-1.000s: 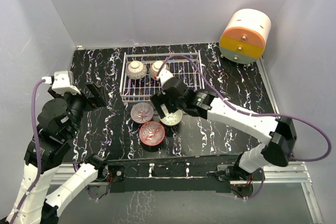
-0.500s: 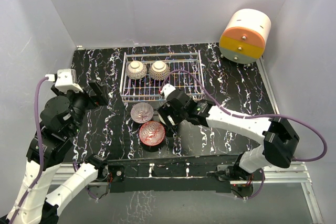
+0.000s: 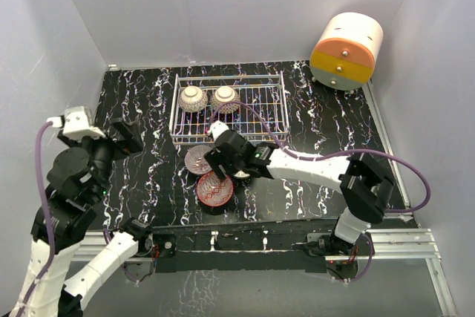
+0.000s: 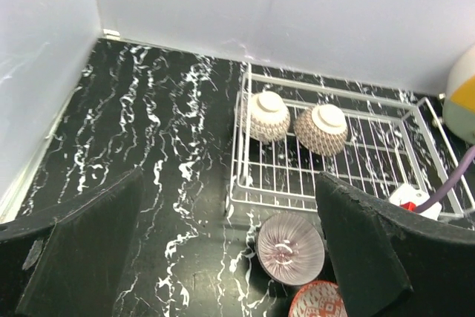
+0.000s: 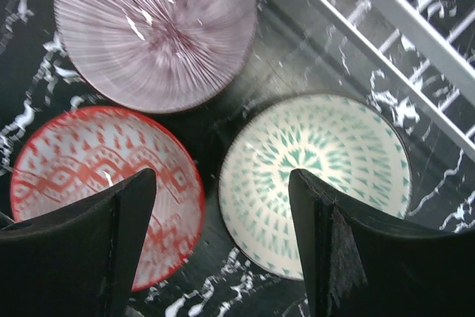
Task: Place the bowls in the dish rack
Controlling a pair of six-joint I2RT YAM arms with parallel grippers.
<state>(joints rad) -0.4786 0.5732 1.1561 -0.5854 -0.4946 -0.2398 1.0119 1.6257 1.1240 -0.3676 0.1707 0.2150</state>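
Black marbled tabletop [image 3: 319, 131], pale walls on three sides, round orange-and-cream drawer unit [image 3: 346, 51] in the back right corner. White wire dish rack [image 3: 263, 109] sits at the back centre. Two brown-and-white bowls lie upside down side by side in the rack's back left part: one [image 3: 192, 99] at the left end, the other [image 3: 225, 99] just right of it. The rest of the rack's grid is bare.

Three bowls stand upright on the table just in front of the rack, close together. The pinkish bowl [image 5: 156, 27] is nearest the rack's front left. The red bowl [image 5: 74, 161] is nearer the arms. The pale green bowl [image 5: 326, 146] is right of both, close to the rack's front wire.

Right gripper [image 5: 223, 180] hangs low over this cluster. Jaws are apart, one finger over the red bowl, the other over the green bowl's inside, green rim in the gap. Nothing is gripped.

Left gripper [image 4: 226, 206] is raised over the table left of the rack, jaws spread wide, nothing between them.
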